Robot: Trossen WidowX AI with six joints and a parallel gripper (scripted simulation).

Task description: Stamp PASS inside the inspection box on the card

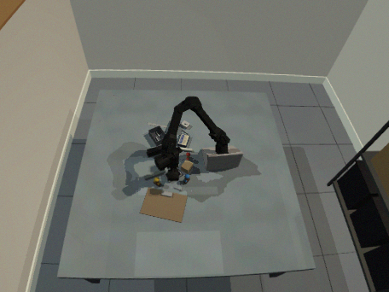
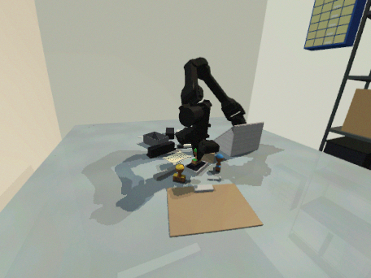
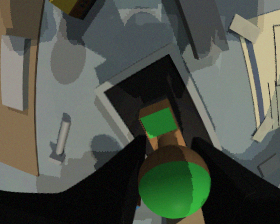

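Observation:
My gripper (image 3: 169, 142) is shut on the PASS stamp (image 3: 175, 190) (image 2: 194, 161), which has a green knob and a green patch on its brown foot. The foot is over the black ink pad (image 3: 135, 70) (image 2: 198, 167); its underside is hidden, so I cannot tell whether it touches. The cream card (image 3: 270, 55) (image 2: 177, 157) lies beside the pad, with a dark blue stripe and ruled lines; only part shows in the wrist view, where light pieces lie over its edge. I cannot make out a print on it. The arm hides the pad and card in the top view.
A yellow-topped stamp (image 1: 157, 181) (image 2: 179, 173) and a blue-topped stamp (image 1: 187, 178) (image 2: 219, 162) stand near the pad. A brown clipboard (image 1: 164, 207) (image 2: 211, 214) lies in front. A grey block (image 1: 223, 160) (image 2: 246, 139) and a dark tray (image 1: 156, 136) (image 2: 155, 138) stand farther back.

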